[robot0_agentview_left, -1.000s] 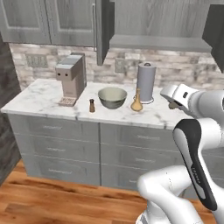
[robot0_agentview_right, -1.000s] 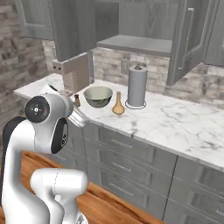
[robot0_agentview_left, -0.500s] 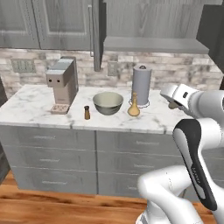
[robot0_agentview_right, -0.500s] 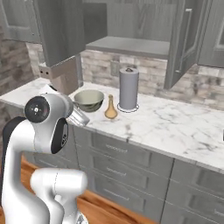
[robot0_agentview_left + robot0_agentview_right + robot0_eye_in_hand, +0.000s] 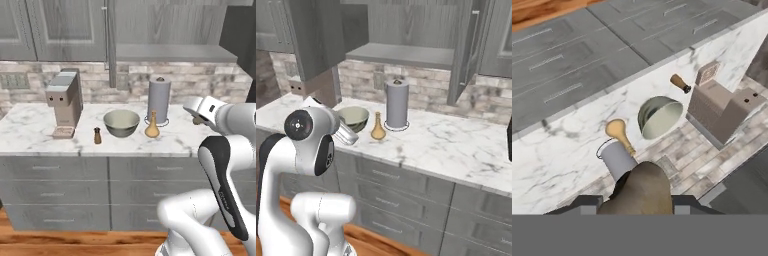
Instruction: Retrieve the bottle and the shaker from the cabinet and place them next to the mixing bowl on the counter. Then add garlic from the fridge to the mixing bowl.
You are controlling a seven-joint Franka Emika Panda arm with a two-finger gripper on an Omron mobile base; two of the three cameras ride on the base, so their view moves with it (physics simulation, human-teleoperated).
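Note:
The mixing bowl [image 5: 121, 122] [image 5: 353, 117] [image 5: 659, 117] stands on the marble counter [image 5: 30, 130]. The tan bottle [image 5: 152, 127] [image 5: 377, 129] [image 5: 617, 130] is upright just right of it, and the small brown shaker [image 5: 97, 135] [image 5: 680, 83] is at its front left. My gripper [image 5: 199, 118] [image 5: 639, 202] hangs right of them, over the counter's front, shut on a tan-brown rounded lump, apparently the garlic [image 5: 644, 186] [image 5: 198, 120]. In the right base view the hand [image 5: 345, 131] is in front of the bowl.
A paper towel roll [image 5: 158, 100] [image 5: 397, 104] stands behind the bottle. A coffee machine [image 5: 65, 102] [image 5: 722, 110] is left of the bowl. The upper cabinet is open, its doors [image 5: 111, 45] [image 5: 463, 50] swung outward over the counter. Drawer fronts [image 5: 55, 170] run below.
The whole picture has shifted: the base has driven, and the counter things drift slightly left in both views. The arm keeps its pose, gripper still shut on the lump.

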